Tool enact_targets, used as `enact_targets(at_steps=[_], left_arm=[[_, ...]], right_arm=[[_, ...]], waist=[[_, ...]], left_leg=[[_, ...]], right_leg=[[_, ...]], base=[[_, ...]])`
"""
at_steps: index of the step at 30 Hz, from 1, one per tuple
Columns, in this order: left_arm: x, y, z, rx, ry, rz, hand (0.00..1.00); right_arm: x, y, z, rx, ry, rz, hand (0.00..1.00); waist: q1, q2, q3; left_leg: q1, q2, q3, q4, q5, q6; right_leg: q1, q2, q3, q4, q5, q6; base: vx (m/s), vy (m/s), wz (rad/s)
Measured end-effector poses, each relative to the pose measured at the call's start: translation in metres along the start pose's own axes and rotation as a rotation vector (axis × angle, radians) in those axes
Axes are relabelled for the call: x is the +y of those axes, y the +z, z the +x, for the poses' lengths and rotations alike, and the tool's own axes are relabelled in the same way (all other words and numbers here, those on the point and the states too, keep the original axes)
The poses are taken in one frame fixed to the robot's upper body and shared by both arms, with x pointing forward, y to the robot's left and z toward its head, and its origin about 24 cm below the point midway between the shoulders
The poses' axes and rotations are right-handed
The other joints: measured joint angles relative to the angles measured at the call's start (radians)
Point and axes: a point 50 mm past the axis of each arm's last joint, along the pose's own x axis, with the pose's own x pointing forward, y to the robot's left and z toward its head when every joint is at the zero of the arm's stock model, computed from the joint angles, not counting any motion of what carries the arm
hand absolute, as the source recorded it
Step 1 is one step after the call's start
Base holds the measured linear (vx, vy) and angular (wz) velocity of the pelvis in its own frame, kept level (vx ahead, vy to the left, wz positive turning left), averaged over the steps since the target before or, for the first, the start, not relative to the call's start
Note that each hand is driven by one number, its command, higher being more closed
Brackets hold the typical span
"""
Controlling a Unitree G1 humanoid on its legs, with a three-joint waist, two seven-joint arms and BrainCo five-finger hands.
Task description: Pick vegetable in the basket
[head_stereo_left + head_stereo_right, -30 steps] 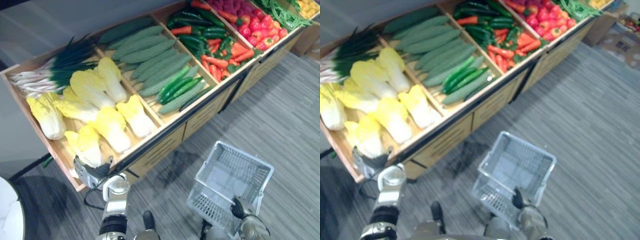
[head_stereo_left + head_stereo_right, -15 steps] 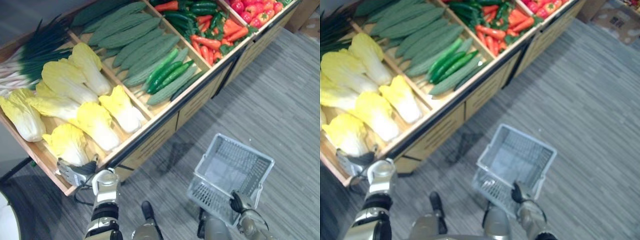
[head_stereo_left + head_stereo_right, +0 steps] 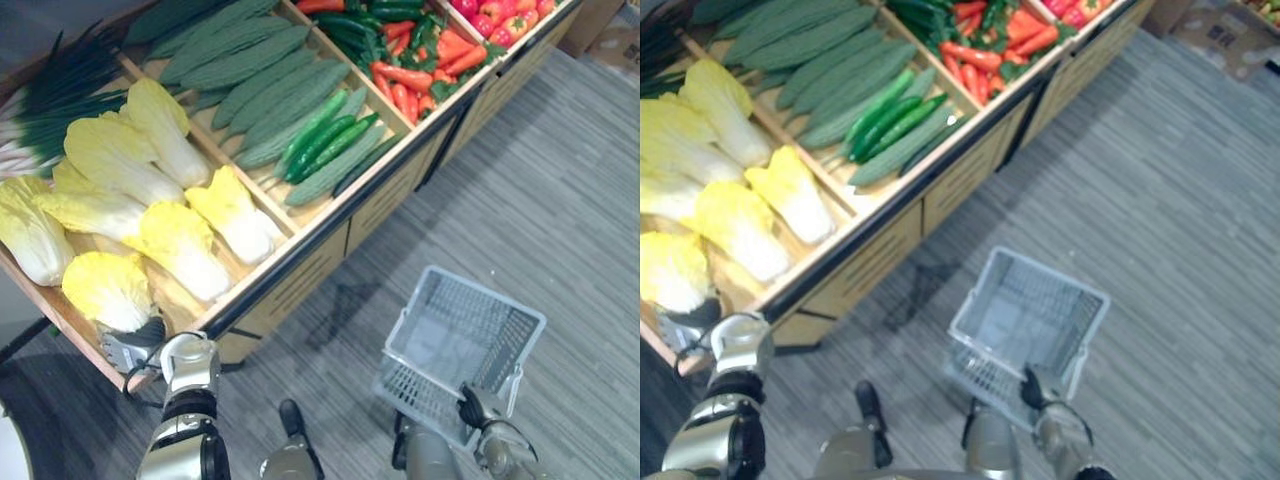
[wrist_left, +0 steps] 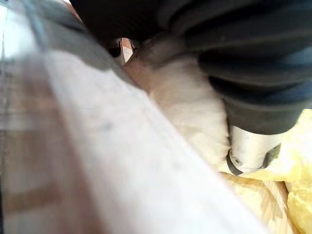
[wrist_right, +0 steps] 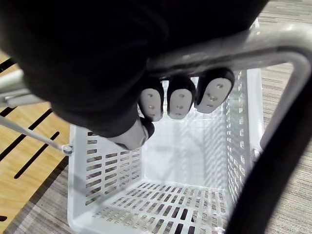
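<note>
Several yellow-and-white napa cabbages fill the wooden bin at the left. The nearest cabbage [image 3: 105,288] lies by the bin's front edge [image 3: 215,318]. My left hand [image 3: 125,348] reaches over that edge and sits right against the cabbage; its pale base [image 4: 190,107] shows just past the dark cover, and the fingers are hidden. The white plastic basket [image 3: 408,310] hangs empty at the lower right. My right hand [image 3: 480,408] is shut on its grey handle [image 5: 219,51].
The wooden stand also holds spring onions [image 3: 50,100], ridged green gourds [image 3: 250,70], cucumbers [image 3: 325,150] and red and green peppers [image 3: 420,60]. Drawer fronts [image 3: 300,290] face me. Grey plank floor [image 3: 560,200] stretches to the right of the stand.
The camera has shifted, so the stand sits higher and further left in view. My left hand has stayed at the bin's front edge by the nearest cabbage. The right hand still carries the basket.
</note>
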Motion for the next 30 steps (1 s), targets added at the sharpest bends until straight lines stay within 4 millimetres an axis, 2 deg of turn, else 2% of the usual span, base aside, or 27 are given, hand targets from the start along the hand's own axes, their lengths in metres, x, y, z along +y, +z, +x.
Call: enact_targets(at_steps=[7, 11, 17, 19, 23, 30], left_arm=[[0.000, 0.000, 0.001, 0.019, -0.017, -0.036, 1.00], [-0.002, 0.001, -0.006, 0.030, -0.045, -0.095, 1.00], [-0.002, 0.010, -0.041, 0.004, -0.098, -0.304, 1.00], [-0.002, 0.010, -0.055, 0.027, -0.127, -0.368, 1.00], [0.003, 0.006, -0.069, 0.065, -0.139, -0.423, 1.00], [0.024, 0.046, -0.076, -0.034, -0.120, -0.630, 1.00]], right_arm=[[0.001, 0.001, -0.001, -0.017, 0.008, -0.004, 1.00], [0.000, -0.002, -0.001, -0.011, 0.016, -0.012, 1.00], [0.008, -0.005, -0.006, 0.011, 0.048, -0.010, 1.00], [0.013, -0.006, -0.010, 0.030, 0.062, -0.002, 1.00], [0.021, -0.011, -0.017, 0.064, 0.101, 0.011, 1.00], [0.030, -0.022, -0.027, 0.122, 0.138, 0.028, 1.00]], waist=[[0.000, -0.006, 0.003], [-0.001, -0.007, 0.003], [-0.001, -0.009, -0.002], [-0.001, -0.008, -0.017], [0.000, -0.004, -0.059], [0.004, 0.014, -0.126]], left_leg=[[0.012, -0.001, 0.001, 0.000, -0.003, -0.004], [0.025, -0.004, -0.005, 0.000, -0.003, -0.004], [0.036, -0.014, -0.054, 0.000, -0.003, -0.002], [0.036, -0.015, -0.073, 0.000, -0.001, 0.000], [0.036, -0.012, -0.102, 0.000, 0.000, 0.001], [0.028, -0.010, -0.144, 0.011, -0.003, 0.000]], right_leg=[[0.004, -0.002, 0.006, 0.010, -0.001, 0.000], [0.021, -0.007, -0.003, 0.011, -0.001, 0.001], [0.073, -0.021, -0.053, -0.008, -0.002, 0.002], [0.093, -0.021, -0.075, -0.020, -0.002, 0.002], [0.121, -0.017, -0.106, -0.037, -0.002, 0.002], [0.149, -0.018, -0.147, -0.037, -0.010, 0.004]], base=[[0.00, -0.002, -0.03], [0.00, -0.001, 0.04], [0.01, 0.000, 0.22], [0.01, -0.011, 0.25], [0.02, -0.014, 0.21], [-0.01, -0.009, 0.17]])
